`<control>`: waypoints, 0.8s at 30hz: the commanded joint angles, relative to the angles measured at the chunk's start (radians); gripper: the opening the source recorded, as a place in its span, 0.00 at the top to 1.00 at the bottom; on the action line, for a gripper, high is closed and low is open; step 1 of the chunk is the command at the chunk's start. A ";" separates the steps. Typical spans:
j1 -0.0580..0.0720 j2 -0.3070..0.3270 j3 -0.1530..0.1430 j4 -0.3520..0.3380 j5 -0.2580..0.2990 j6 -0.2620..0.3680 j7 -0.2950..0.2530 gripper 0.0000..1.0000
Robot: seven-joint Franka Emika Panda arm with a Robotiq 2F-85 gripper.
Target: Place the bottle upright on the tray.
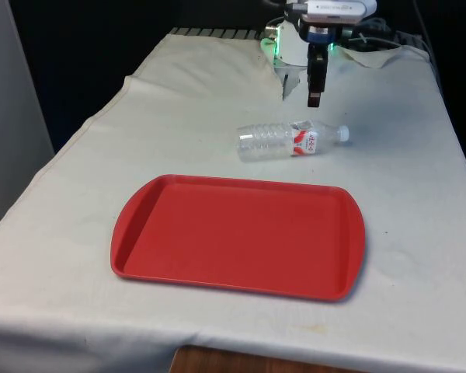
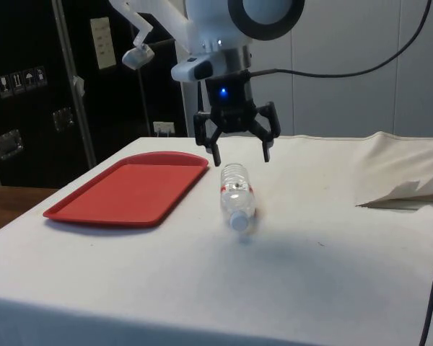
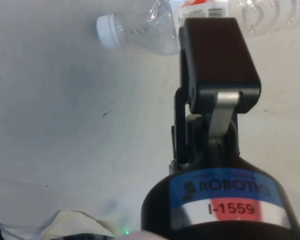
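A white cloth (image 1: 419,155) covers the surface from edge to edge, lying mostly flat but rucked into folds near the far end, where a loose flap of fabric (image 2: 404,191) bunches up. At the near edge in the front view the cloth hangs over and a strip of brown wood (image 1: 217,361) shows beneath it. In the side view a dark wall of cabinets (image 2: 29,86) stands behind, carrying small labels and a pale switch plate (image 2: 101,42), with a metal post (image 2: 72,79) leaning in front of it; a pale wall panel (image 2: 361,72) fills the other part of the background, and a black cable (image 2: 390,54) loops across it.

The red tray (image 1: 140,233) lies flat on the cloth toward the near end, rectangular with rounded corners and a raised rim. Nothing rests in it.

The bottle (image 1: 287,141) is clear plastic with a red and white label and a white cap (image 3: 109,31). It lies on its side on the cloth just beyond the tray's far rim, apart from the tray, its cap pointing to the front view's right.

The pincer (image 2: 241,148) hangs over the surface above and slightly behind the bottle, not touching it. Its two black fingers (image 2: 266,148) are spread wide in the side view, with only air between them. In the wrist view the bottle's cap end and label lie past the finger's tip.
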 commanded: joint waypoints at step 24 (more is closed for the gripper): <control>0.000 0.035 -0.003 -0.002 -0.024 0.134 -0.109 0.00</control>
